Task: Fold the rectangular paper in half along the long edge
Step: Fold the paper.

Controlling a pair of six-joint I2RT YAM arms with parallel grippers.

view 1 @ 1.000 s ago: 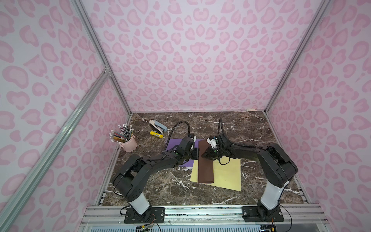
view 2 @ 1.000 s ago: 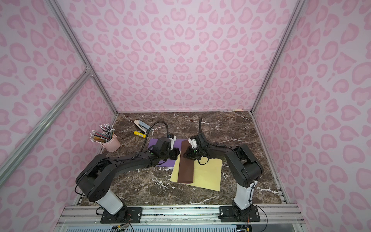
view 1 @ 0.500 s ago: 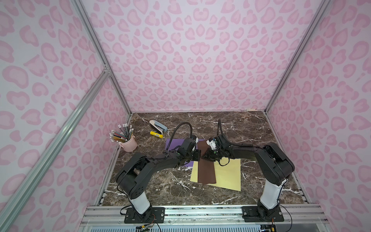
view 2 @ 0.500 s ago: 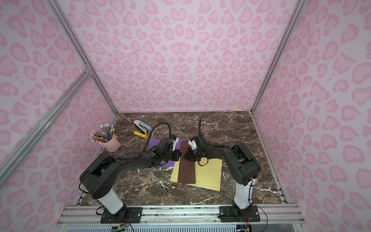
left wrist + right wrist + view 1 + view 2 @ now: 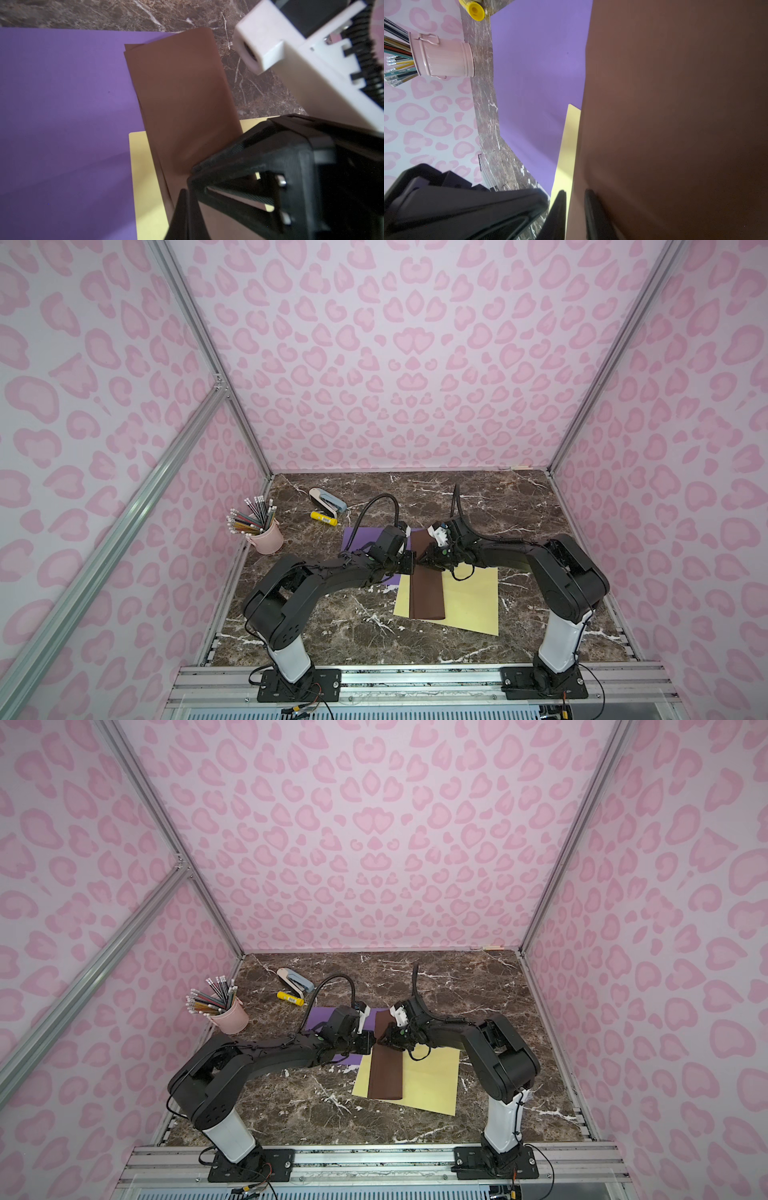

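At the far left of the table (image 5: 332, 626) a pink cup (image 5: 269, 538) full of pencils stands against the side wall. Farther back and to its right lie a white and grey stapler (image 5: 327, 499) and, just in front of it, a yellow glue stick (image 5: 323, 518), both well apart from my work. Next comes a purple sheet (image 5: 356, 537), flat on the table, with its near part hidden under my left arm.

My left fingers (image 5: 409, 563) are closed, with nothing that I can see clamped between them. In both top views they point right and sit low at the left long edge of the brown paper (image 5: 426, 593), toward its far end. From my left wrist camera one tip (image 5: 181, 212) shows right beside that edge. I cannot tell whether it presses the paper.

The brown paper is already doubled over into a long, narrow strip running from near to far. Its near part lies on the yellow sheet (image 5: 471, 601), and its far end reaches over the purple sheet's right edge and onto bare table. At the far left corner the lower layer peeks out slightly from under the upper one.

My right fingers (image 5: 430, 563) come in from the right, almost tip to tip with the left ones, and are slightly parted, not clamped on the strip. In my right wrist view the strip's long edge runs between the two fingers (image 5: 560, 207), one on the yellow sheet's side and one over the brown face.

The yellow sheet lies flat and slightly skewed, spreading out to the right of the strip.
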